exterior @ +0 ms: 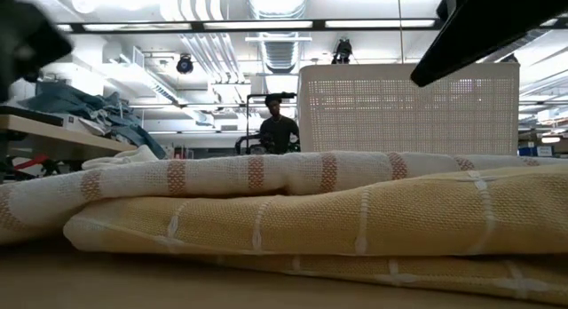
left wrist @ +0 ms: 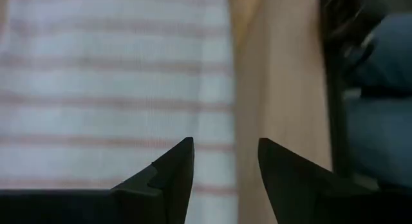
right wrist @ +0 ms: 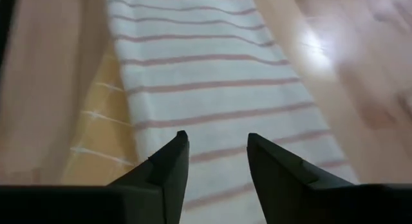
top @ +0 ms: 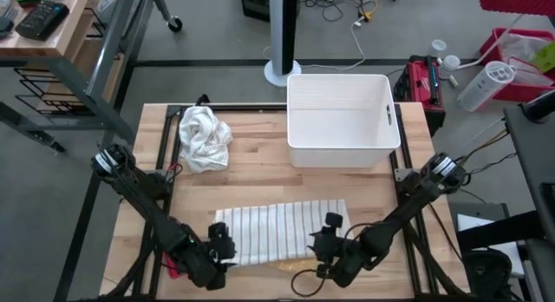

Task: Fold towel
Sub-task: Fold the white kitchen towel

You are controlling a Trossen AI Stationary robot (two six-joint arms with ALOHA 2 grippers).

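The towel (top: 282, 233) lies as a folded strip near the table's front edge. It is white with thin reddish stripes on top, and a yellow layer (top: 295, 265) shows along its near side. The low view shows the striped layer (exterior: 266, 176) resting on the yellow one (exterior: 355, 220). My left gripper (top: 227, 248) stands open at the towel's left end, its fingers over the towel's edge (left wrist: 219, 89). My right gripper (top: 323, 246) stands open at the right end, over the striped top (right wrist: 212, 76). Nothing is between either gripper's fingers.
A white bin (top: 342, 120) stands at the far right of the table, and a crumpled white cloth (top: 204, 137) lies at the far left. Bare wood lies between them and the towel. A person (exterior: 278, 122) stands in the room beyond.
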